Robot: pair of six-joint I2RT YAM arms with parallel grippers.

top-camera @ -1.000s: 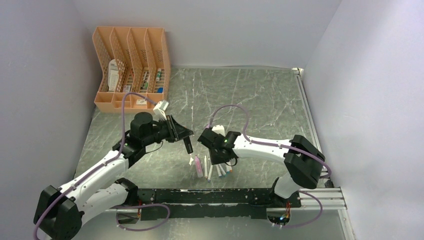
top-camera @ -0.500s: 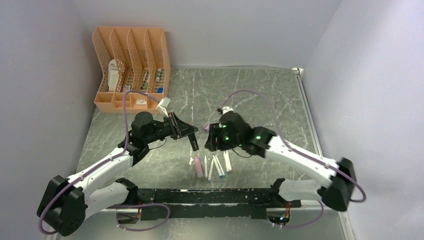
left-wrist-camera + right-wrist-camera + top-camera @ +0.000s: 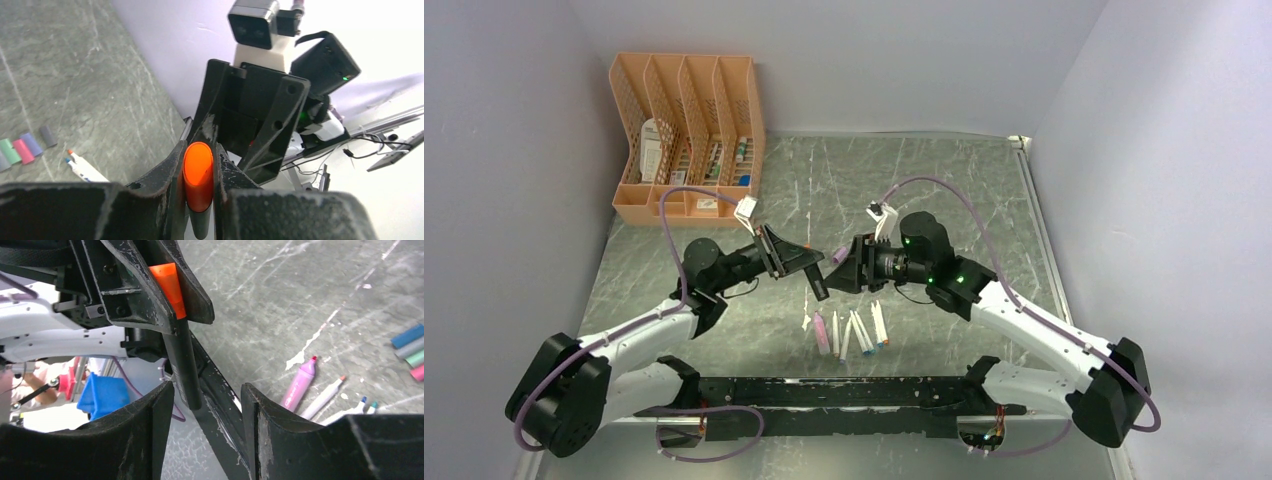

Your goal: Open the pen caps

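Observation:
My left gripper (image 3: 198, 170) is shut on the orange cap (image 3: 198, 172) of a black marker, held in the air above the table. The black barrel (image 3: 185, 360) hangs down from the cap (image 3: 167, 282). My right gripper (image 3: 207, 390) is open; the barrel's free end sits at the mouth of its jaws, nearer one finger and not gripped. From above, the two grippers (image 3: 809, 262) (image 3: 846, 270) face each other. Loose blue (image 3: 407, 335), grey, teal and pink caps (image 3: 417, 372) lie on the table.
A pink marker (image 3: 821, 328) and several uncapped white pens (image 3: 859, 330) lie in a row in front of the arms. An orange file organizer (image 3: 686, 135) stands at the back left. A black rail (image 3: 854, 395) runs along the near edge.
My right gripper has risen from the pens on the table and swung left to face the left gripper. The left gripper with the marker has shifted slightly right.

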